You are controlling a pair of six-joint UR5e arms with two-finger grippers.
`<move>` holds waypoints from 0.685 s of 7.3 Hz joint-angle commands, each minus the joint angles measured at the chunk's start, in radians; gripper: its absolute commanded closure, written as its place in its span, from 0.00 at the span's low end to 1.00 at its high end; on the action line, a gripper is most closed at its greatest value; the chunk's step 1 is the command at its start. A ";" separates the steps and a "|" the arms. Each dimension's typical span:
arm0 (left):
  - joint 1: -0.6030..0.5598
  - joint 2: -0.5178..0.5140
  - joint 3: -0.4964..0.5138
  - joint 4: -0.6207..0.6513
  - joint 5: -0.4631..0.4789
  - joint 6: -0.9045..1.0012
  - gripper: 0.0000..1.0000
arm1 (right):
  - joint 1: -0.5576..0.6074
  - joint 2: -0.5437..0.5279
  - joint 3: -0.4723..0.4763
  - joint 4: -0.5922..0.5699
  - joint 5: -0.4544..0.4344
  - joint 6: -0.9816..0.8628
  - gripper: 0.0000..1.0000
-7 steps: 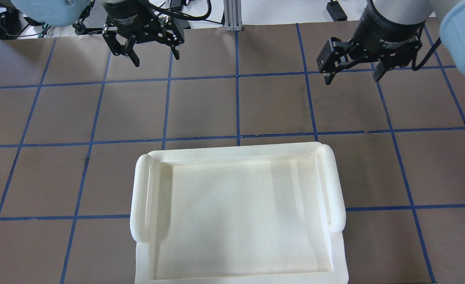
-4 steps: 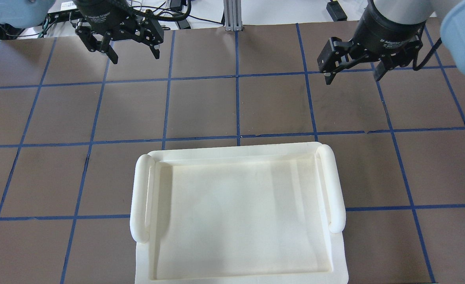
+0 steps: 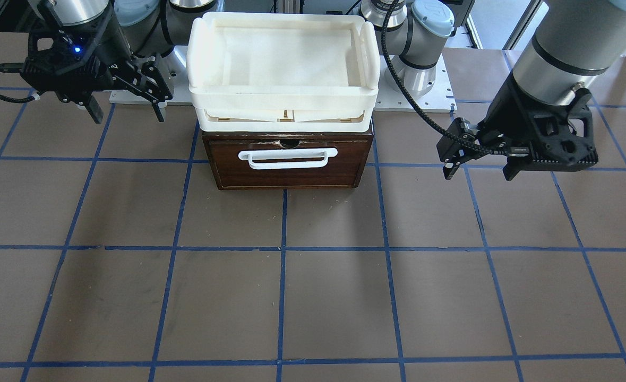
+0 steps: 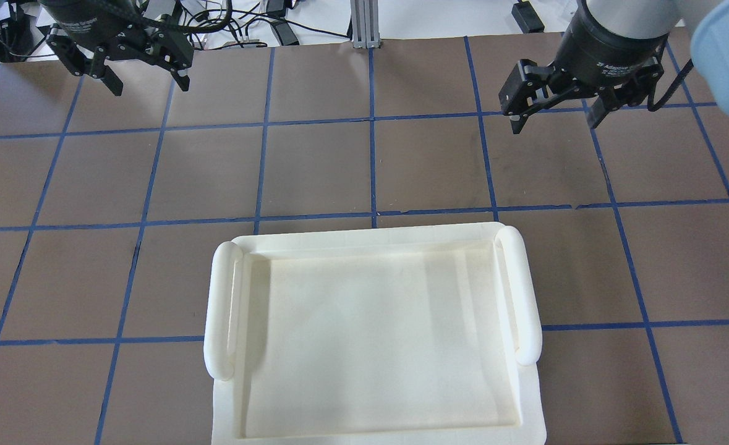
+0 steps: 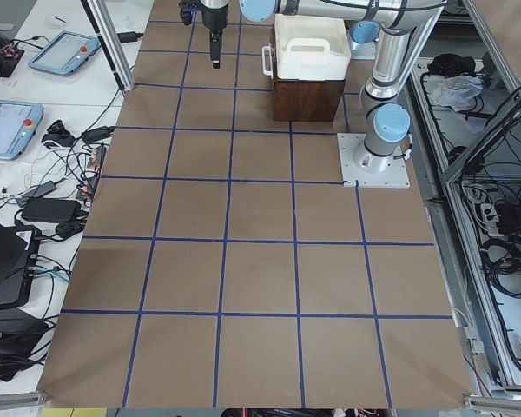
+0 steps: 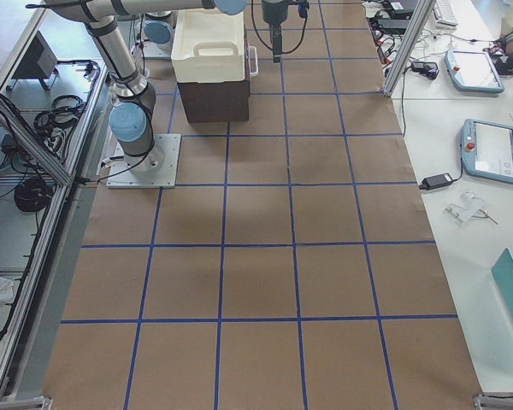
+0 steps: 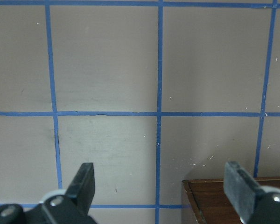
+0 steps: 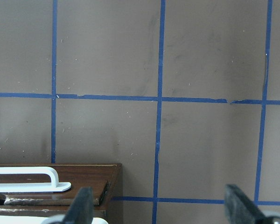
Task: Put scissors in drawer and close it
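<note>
The scissors show in no view. The drawer (image 3: 228,165) is pushed in flush in its dark brown wooden box, with its white bar handle (image 3: 288,158) facing away from me. My left gripper (image 4: 150,86) is open and empty above the table, off to the box's left; it also shows in the front view (image 3: 478,174). My right gripper (image 4: 554,123) is open and empty off to the box's right (image 3: 128,116). The right wrist view shows the drawer front (image 8: 84,173) and handle (image 8: 23,179) at its lower left.
Stacked white plastic trays (image 3: 283,98) sit on top of the wooden box, and the top tray (image 4: 222,309) hides the box in the overhead view. A corner of the box (image 7: 210,203) shows in the left wrist view. Brown table with blue tape grid all around.
My left gripper has moved to the left and farther from the box, still open. My right gripper has stayed almost where it was.
</note>
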 commanded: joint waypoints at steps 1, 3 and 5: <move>0.026 0.018 -0.015 -0.010 -0.003 0.029 0.00 | 0.001 0.006 0.002 0.004 0.000 0.002 0.00; 0.026 0.011 -0.055 -0.005 -0.006 0.020 0.00 | 0.001 0.006 0.009 -0.009 0.002 0.002 0.00; 0.017 -0.008 -0.072 0.021 -0.003 -0.087 0.00 | 0.001 0.003 0.016 -0.013 0.002 0.002 0.00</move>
